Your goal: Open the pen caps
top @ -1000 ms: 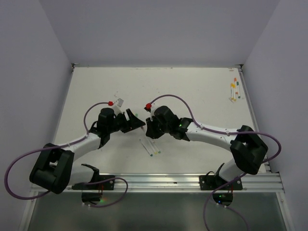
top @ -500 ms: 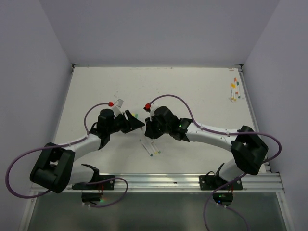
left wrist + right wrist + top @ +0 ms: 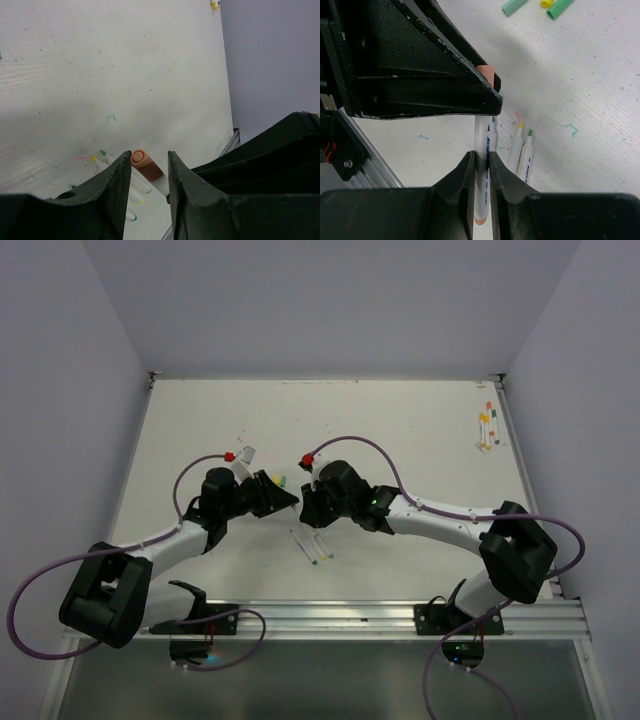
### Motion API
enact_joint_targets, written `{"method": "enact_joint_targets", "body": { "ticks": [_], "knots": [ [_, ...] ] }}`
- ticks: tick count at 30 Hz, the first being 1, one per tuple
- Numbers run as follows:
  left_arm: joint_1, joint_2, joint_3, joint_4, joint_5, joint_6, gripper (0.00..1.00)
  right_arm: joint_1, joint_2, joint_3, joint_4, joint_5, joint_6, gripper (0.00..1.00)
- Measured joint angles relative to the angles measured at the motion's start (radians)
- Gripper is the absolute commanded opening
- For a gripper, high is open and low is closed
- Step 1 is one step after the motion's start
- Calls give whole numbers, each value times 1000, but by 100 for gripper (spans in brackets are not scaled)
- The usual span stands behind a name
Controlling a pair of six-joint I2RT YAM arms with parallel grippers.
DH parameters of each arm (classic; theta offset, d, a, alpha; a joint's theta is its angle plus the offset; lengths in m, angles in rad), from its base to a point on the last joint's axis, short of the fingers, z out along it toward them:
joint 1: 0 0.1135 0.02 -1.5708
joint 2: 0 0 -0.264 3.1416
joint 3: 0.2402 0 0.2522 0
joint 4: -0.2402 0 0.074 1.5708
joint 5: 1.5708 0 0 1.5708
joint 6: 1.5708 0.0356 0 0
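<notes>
Two black-and-white arms reach in from the near edge of the white table (image 3: 400,420) and meet near its middle. The left tool (image 3: 288,498) and the right tool (image 3: 308,510) point at each other, tips nearly touching; their grip is too small to make out. Just near of them lie a few white pens (image 3: 313,545), side by side. Tiny green and yellow caps (image 3: 279,480) sit just beyond the left tool. More pens (image 3: 486,427) lie at the far right edge.

Surface finishes
Smooth orange plastic pen cap (image 3: 146,167) and glossy white plastic pen barrel (image 3: 483,137); matt black plastic left gripper fingers (image 3: 430,65), edges scuffed; matt white table top (image 3: 125,60), faintly speckled.
</notes>
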Motion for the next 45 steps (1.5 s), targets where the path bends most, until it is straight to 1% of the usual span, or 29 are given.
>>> {"method": "enact_joint_targets", "body": {
  "ticks": [4,7,10,11,12,13,14,15,17,20,27,33,34,36,37,42,45],
  "knots": [
    [0,0,-2,2,3,-1,31,0,0,0,0,1,0,0],
    [0,0,-3,7,5,-2,25,0,0,0,-1,1,0,0],
    [0,0,-3,36,26,-24,1,0,0,0,-4,2,0,0],
    [-1,-3,-3,49,37,-31,0,2,0,0,-4,2,0,0],
    [-1,-6,-3,55,42,-34,0,2,0,0,-2,3,-1,4],
    [0,-8,-4,60,44,-35,0,3,-1,0,0,5,0,10],
    [0,-8,-8,67,45,-37,0,3,-1,0,0,5,0,22],
    [0,-8,-14,74,46,-42,0,3,-1,0,0,5,0,26],
    [0,-12,-26,80,50,-45,0,5,-1,-1,0,4,-3,31],
    [0,-19,-37,77,56,-52,0,6,0,-1,3,4,-8,34],
    [0,-39,-37,78,56,-53,0,6,18,3,16,-5,-11,35],
    [0,-40,-36,80,56,-60,0,6,38,3,38,-9,-11,34],
    [0,-40,-36,80,56,-63,0,6,41,3,40,-9,-11,31],
    [0,-41,-36,86,56,-71,0,6,45,3,47,-11,-11,22],
    [0,-41,-36,88,55,-72,0,6,48,3,53,-15,-9,0],
    [1,-41,-27,61,43,-69,0,9,59,6,58,-13,1,0],
    [-1,-42,18,-32,27,-48,0,23,59,5,58,27,1,0]
  ]
}}
